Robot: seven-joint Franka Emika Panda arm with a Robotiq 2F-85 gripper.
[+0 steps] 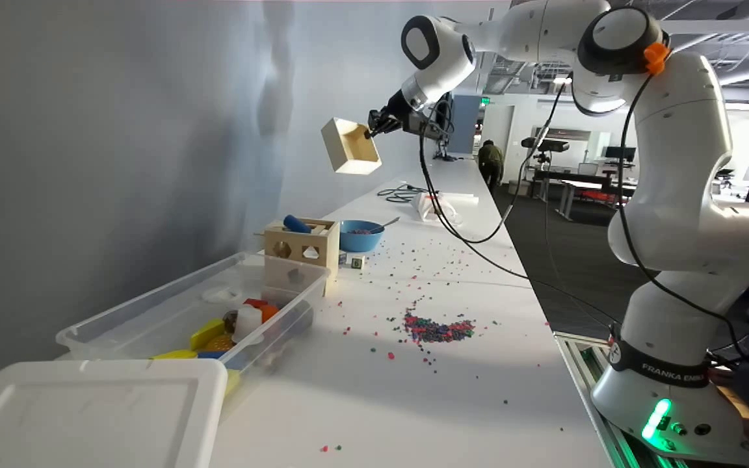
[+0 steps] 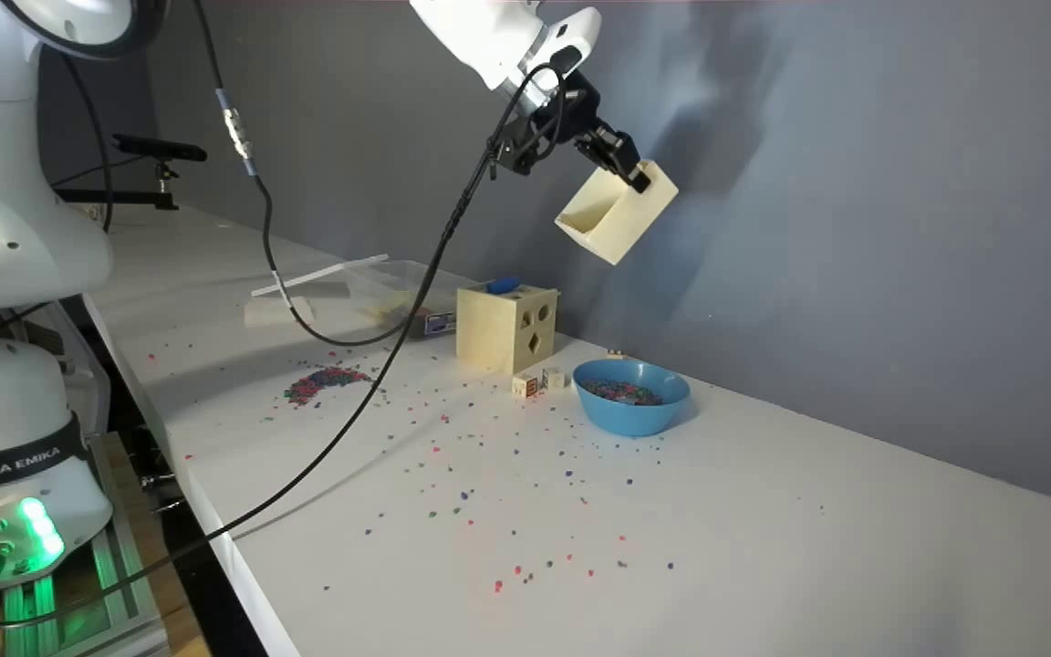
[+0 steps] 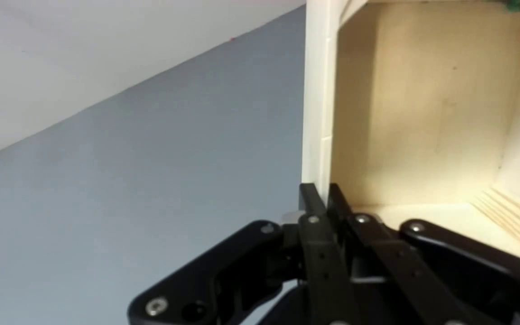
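My gripper (image 3: pixel 321 198) is shut on one thin wall of a pale open wooden box (image 3: pixel 427 108). A small green bit (image 3: pixel 515 5) shows inside the box in the wrist view. In both exterior views the box (image 1: pixel 356 153) (image 2: pixel 621 219) hangs tilted in the air near the grey wall, held by the gripper (image 1: pixel 370 133) (image 2: pixel 642 182). Below it on the white table stand a blue bowl (image 1: pixel 359 242) (image 2: pixel 630 418) with small coloured beads in it and a wooden shape-sorter cube (image 1: pixel 302 252) (image 2: pixel 496 330) with a blue piece on top. A spoon handle (image 1: pixel 386 225) leans out of the bowl.
A heap of beads (image 1: pixel 438 330) (image 2: pixel 325 381) lies on the table (image 1: pixel 374 403), with loose beads scattered around. Letter blocks (image 1: pixel 357 262) (image 2: pixel 525 385) sit by the bowl. A clear bin (image 1: pixel 290 312) of toys and its lid (image 1: pixel 95 416) stand along the wall. The robot's cable (image 2: pixel 343 438) hangs across.
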